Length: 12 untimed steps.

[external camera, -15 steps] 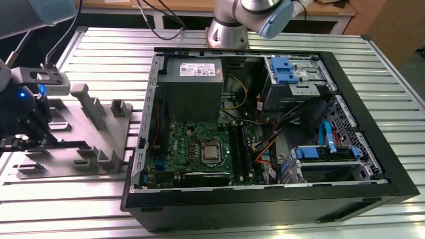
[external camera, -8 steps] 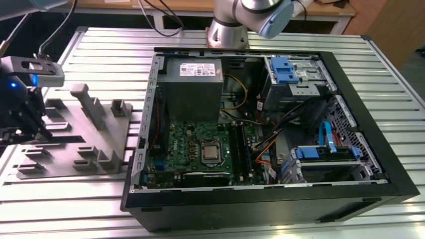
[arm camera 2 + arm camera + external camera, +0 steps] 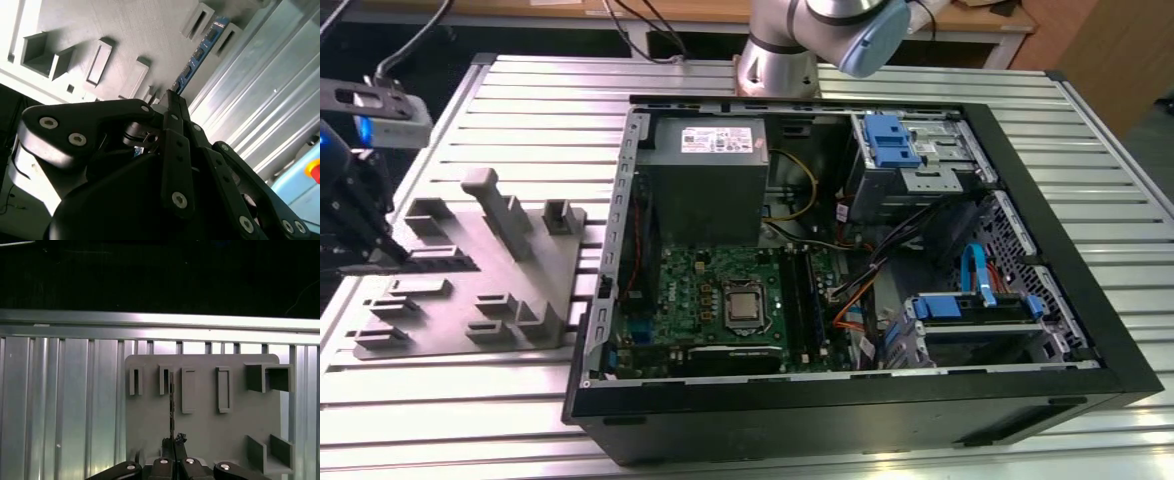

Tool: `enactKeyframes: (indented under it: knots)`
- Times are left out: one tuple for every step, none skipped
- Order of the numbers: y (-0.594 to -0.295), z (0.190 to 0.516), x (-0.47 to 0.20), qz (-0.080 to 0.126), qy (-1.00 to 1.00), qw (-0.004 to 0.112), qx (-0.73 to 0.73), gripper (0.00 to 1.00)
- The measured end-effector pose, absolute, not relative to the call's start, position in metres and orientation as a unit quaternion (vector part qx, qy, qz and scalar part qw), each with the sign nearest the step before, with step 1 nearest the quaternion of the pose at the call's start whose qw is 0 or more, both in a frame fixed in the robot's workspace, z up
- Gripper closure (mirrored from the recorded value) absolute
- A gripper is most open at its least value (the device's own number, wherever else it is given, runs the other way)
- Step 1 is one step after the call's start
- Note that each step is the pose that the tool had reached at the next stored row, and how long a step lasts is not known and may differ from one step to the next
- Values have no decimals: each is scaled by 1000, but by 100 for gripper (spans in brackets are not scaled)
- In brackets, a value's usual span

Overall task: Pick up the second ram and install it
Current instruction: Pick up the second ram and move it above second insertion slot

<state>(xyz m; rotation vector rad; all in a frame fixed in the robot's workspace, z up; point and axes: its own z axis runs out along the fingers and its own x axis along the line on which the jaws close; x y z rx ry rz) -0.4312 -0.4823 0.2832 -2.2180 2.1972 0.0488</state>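
Where black linkage gripper (image 3: 173, 441) ends, fingertips look pinched shut on near end of second ram (image 3: 200, 52), narrow blue-green circuit stick with small black chips. Long axis runs straight away from fingertips, edge-on in first wrist view, over grey plastic fixture tray (image 3: 200, 425) toward its narrow upright slots. Far end lifted. Beneath, ribbed aluminium table (image 3: 60, 400). Open black computer case (image 3: 854, 395) with green motherboard (image 3: 720, 290) lies beside tray, toward exterior view's right.

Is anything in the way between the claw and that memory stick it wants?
Nothing visible is. The claw is shut right on the memory stick, which is held up above the grey tray.
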Motion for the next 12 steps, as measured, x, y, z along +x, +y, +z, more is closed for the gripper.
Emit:
enactKeyframes:
  knots:
    - [-482,287,-431,16,704,10,-710,89]
    - [-482,292,-431,16,704,10,-710,89]
    - [-482,296,-431,16,704,10,-710,89]
    - [-482,300,-431,16,704,10,-710,89]
    - [-482,303,-431,16,704,10,-710,89]
    - [-482,307,-431,16,704,10,-710,89]
    - [-482,311,-431,15,704,10,-710,89]
    - [-482,315,-431,15,704,10,-710,89]
    - [-482,319,-431,15,704,10,-710,89]
    - [-482,323,-431,15,704,10,-710,89]
    - [-482,327,-431,15,704,10,-710,89]
    - [-482,332,-431,15,704,10,-710,89]
